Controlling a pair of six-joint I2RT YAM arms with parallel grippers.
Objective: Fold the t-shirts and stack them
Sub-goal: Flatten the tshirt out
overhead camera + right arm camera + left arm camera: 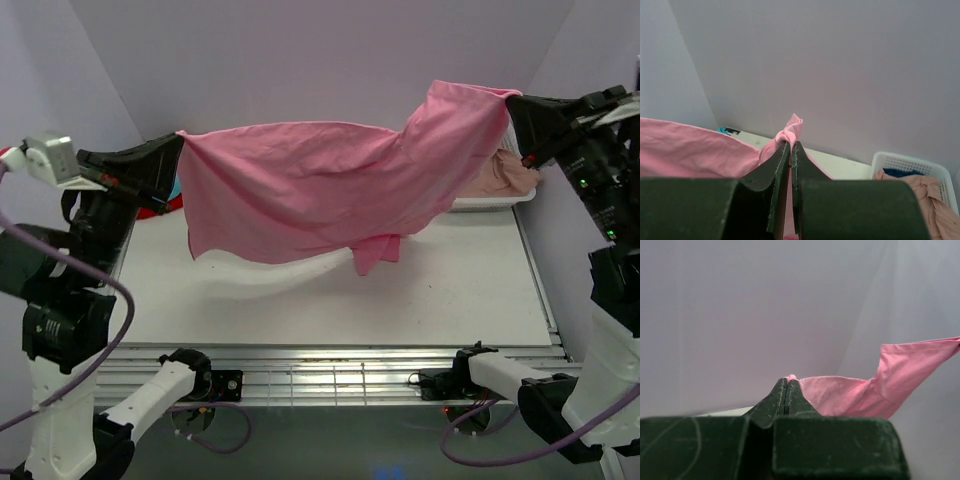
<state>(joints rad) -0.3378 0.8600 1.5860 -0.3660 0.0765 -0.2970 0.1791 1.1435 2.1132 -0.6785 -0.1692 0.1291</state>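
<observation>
Two pinches hold the pink shirt [320,180] in the air; left gripper [786,382] pressed together on a small nub of cloth at the shirt's left end; right gripper [791,145] likewise clamped on a bunched corner at the right end, and carried higher than the left.

Shirt spans left to right above the far half of the table [400,300]; lower hem hangs free over its shadow, apparently not touching; a loose flap [375,252] dangles below centre.

Step in hand, as judged: spread, then lay flat for folding. To do it well: level the two ends first; hold the span taut but not stretched, since each grip has little cloth and could slip; lower both together so the hem lands first, then draw toward the near side so the body unrolls without creases; watch that the flap does not tuck under.

Edges and room: bare table beneath and nearer gives the best landing; basket [905,162] sits at the far right corner with a salmon shirt [505,175] in it, just beside the right gripper; teal cloth [176,188] and red cloth [150,208] lie far left by the left gripper; walls stand near on both sides, so little room to widen the span.
</observation>
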